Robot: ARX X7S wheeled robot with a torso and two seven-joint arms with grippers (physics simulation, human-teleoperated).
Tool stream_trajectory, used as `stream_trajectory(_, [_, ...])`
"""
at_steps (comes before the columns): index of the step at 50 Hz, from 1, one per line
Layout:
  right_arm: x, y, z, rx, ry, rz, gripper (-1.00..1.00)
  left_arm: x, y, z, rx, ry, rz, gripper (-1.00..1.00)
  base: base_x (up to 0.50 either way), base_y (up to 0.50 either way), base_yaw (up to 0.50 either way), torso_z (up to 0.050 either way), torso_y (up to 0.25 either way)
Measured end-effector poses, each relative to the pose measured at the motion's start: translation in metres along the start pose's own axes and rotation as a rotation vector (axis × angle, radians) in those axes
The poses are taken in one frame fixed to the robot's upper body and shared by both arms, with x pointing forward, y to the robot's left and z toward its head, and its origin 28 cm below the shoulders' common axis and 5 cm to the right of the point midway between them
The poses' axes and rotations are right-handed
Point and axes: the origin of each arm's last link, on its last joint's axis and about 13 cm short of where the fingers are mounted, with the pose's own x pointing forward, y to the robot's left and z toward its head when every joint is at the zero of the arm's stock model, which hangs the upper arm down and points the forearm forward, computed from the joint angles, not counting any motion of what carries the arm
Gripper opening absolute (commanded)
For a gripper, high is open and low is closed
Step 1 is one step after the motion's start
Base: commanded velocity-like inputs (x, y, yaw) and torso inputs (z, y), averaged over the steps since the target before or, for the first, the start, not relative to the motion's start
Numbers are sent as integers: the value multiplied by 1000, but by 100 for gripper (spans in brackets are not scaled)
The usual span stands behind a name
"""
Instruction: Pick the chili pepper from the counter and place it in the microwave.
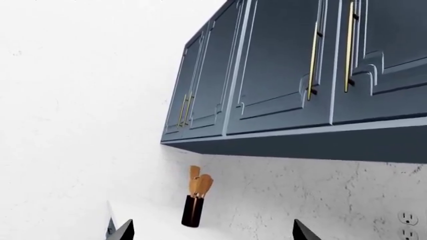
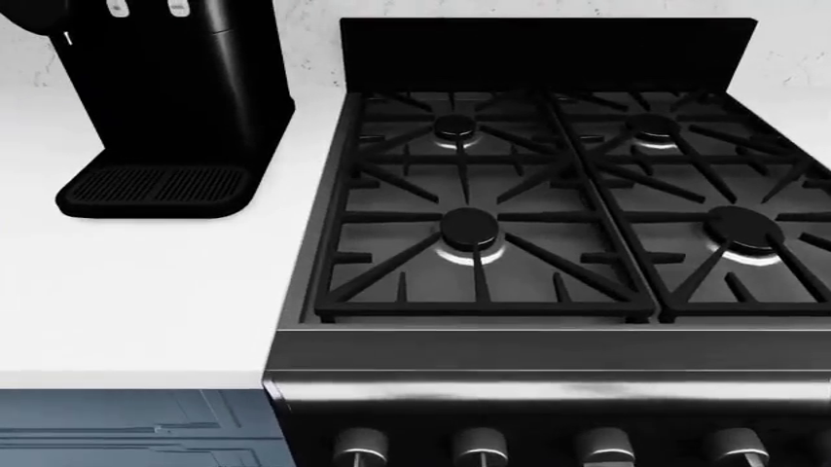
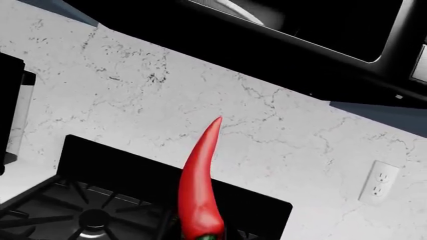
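The chili pepper (image 3: 200, 185) is glossy red with a bit of green stem at its base. In the right wrist view it stands up from between the jaws of my right gripper (image 3: 203, 236), which is shut on it; the fingers themselves barely show. Its tip points toward the black microwave (image 3: 300, 30), mounted above the marbled backsplash. The stove's back panel and grates lie below the pepper. My left gripper (image 1: 213, 232) is open and empty, its two dark fingertips (image 1: 123, 231) wide apart, facing a wall. The white counter (image 2: 143, 292) shows in the head view; neither gripper appears there.
A black gas stove (image 2: 546, 224) fills the head view's right, and a black coffee machine (image 2: 169, 97) stands on the counter at left. Blue-grey upper cabinets (image 1: 300, 75) and a dark holder of wooden utensils (image 1: 195, 202) face the left wrist. A wall socket (image 3: 377, 180) sits by the stove.
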Motion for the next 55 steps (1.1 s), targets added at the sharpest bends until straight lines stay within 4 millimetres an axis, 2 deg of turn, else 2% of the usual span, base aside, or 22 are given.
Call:
stream_trajectory(6, [-2, -1, 3, 1, -15, -5, -100, 0, -1, 1, -9, 0, -4, 100, 0, 0, 0, 6, 0])
stream_trajectory(48, [-3, 1, 14, -21, -42, 2, -100, -4, -13, 0, -51, 8, -39, 100, 0, 0, 0, 50, 0])
stream_trajectory(55, [-3, 2, 18, -27, -50, 3, -100, -2, -12, 2, -48, -3, -36, 100, 0, 0, 0, 0, 0])
